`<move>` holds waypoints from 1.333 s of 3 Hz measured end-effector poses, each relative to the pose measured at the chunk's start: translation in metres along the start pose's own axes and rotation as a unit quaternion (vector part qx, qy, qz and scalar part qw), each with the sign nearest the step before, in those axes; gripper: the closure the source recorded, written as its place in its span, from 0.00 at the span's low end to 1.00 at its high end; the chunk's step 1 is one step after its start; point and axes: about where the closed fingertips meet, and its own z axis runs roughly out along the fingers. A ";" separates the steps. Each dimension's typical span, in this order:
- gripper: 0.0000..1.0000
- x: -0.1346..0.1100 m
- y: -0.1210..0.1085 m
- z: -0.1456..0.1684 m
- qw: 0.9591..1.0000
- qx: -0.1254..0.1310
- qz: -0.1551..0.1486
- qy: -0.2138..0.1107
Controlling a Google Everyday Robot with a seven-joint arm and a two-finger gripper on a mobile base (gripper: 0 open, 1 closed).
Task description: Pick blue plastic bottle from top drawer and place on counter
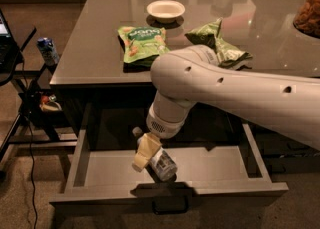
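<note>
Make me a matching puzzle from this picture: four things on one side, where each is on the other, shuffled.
1 blue plastic bottle
2 white bowl
3 gripper
4 blue can

A on the counter
B left of the counter, off it
C lying in the open top drawer
D at the arm's end, down over the bottle

Pairs: 1-C, 2-A, 3-D, 4-B.

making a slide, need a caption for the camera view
Gripper inside the open top drawer, at the blue plastic bottle; snack bags and bowl on the counter.
</note>
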 end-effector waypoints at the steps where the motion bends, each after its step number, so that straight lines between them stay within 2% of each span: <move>1: 0.00 -0.004 -0.007 0.016 1.000 -0.002 0.022 -0.012; 4: 0.00 -0.012 -0.012 0.058 0.999 0.006 0.045 -0.027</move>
